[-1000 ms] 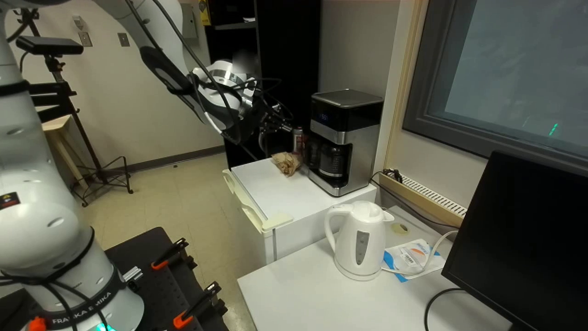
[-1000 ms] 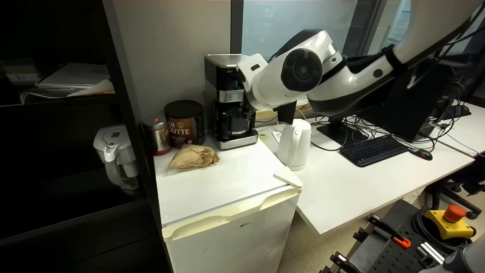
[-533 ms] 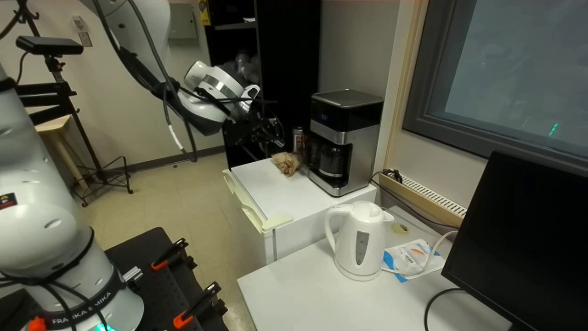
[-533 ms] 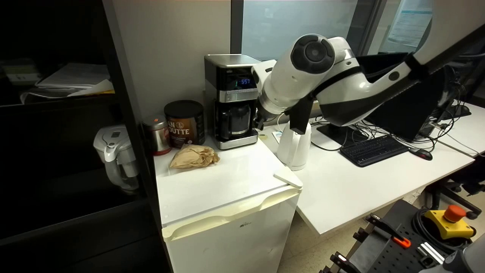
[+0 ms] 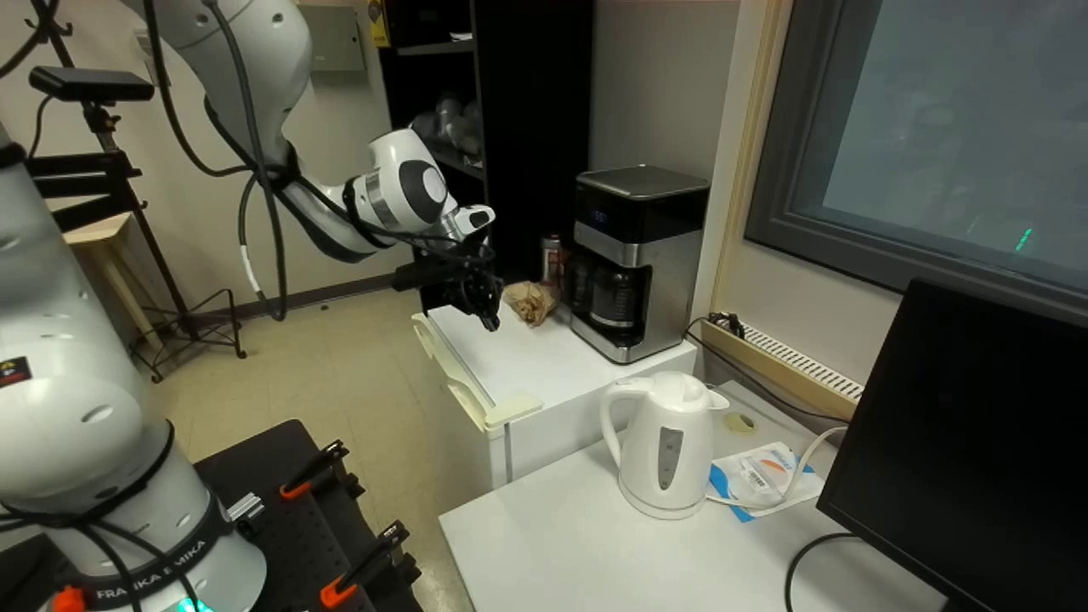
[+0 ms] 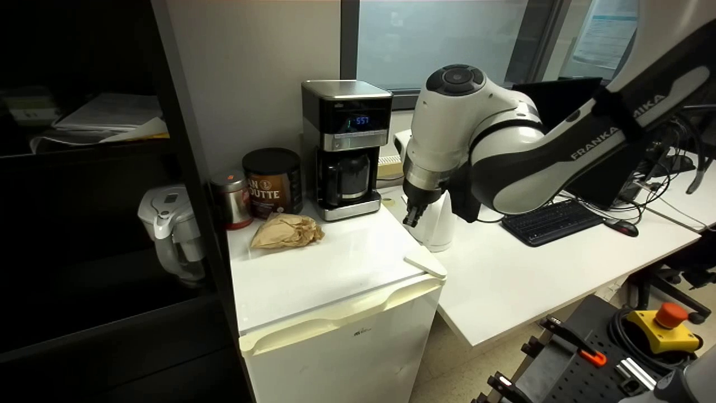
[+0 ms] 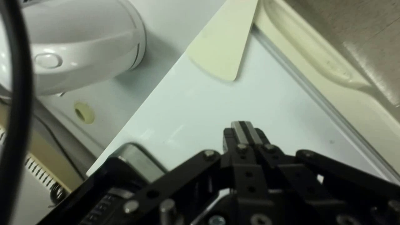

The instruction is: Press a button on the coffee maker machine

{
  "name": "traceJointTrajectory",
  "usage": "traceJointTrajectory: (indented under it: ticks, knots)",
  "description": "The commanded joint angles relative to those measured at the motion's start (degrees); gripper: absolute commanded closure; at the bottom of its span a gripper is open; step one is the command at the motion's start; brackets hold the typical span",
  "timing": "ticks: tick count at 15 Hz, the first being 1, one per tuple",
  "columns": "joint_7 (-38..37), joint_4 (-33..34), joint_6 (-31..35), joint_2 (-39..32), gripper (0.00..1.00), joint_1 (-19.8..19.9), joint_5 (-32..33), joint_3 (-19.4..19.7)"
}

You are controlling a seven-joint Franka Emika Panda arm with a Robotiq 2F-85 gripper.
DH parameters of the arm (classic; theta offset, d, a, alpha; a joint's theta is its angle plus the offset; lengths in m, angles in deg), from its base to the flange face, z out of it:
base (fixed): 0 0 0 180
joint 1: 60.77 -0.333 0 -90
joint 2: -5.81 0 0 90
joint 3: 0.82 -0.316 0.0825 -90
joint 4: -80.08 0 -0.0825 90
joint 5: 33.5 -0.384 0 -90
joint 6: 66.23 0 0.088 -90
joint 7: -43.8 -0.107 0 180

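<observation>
The coffee maker machine (image 5: 633,217), boxy black and silver with a dark glass carafe, stands upright on the white fridge top. In an exterior view its front (image 6: 358,137) is fully uncovered, with lit blue digits on the display and a silver band below. My gripper (image 5: 490,321) points downward above the fridge top, in front of the coffee maker and apart from it. The gripper also shows in an exterior view (image 6: 413,218), right of the machine. In the wrist view the fingertips (image 7: 246,131) are together with nothing between them. The coffee maker's base corner (image 7: 142,164) shows at lower left.
A white kettle (image 5: 671,450) stands on the lower desk beside the fridge (image 6: 335,268). A crumpled paper bag (image 6: 286,230), a coffee can (image 6: 273,184) and a metal canister (image 6: 232,198) stand left of the coffee maker. A monitor (image 5: 969,442) stands on the desk.
My gripper has drawn back from the coffee maker, lowered, and tilted from pointing forward to pointing down. The machine's display and front panel, partly covered before in an exterior view, now show fully.
</observation>
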Motion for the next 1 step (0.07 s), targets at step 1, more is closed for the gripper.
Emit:
traceJointTrajectory:
  ticks: [1]
  knots:
    - [13.1, 0.3, -7.3, 0.4, 1.00, -1.0, -15.7, -0.4]
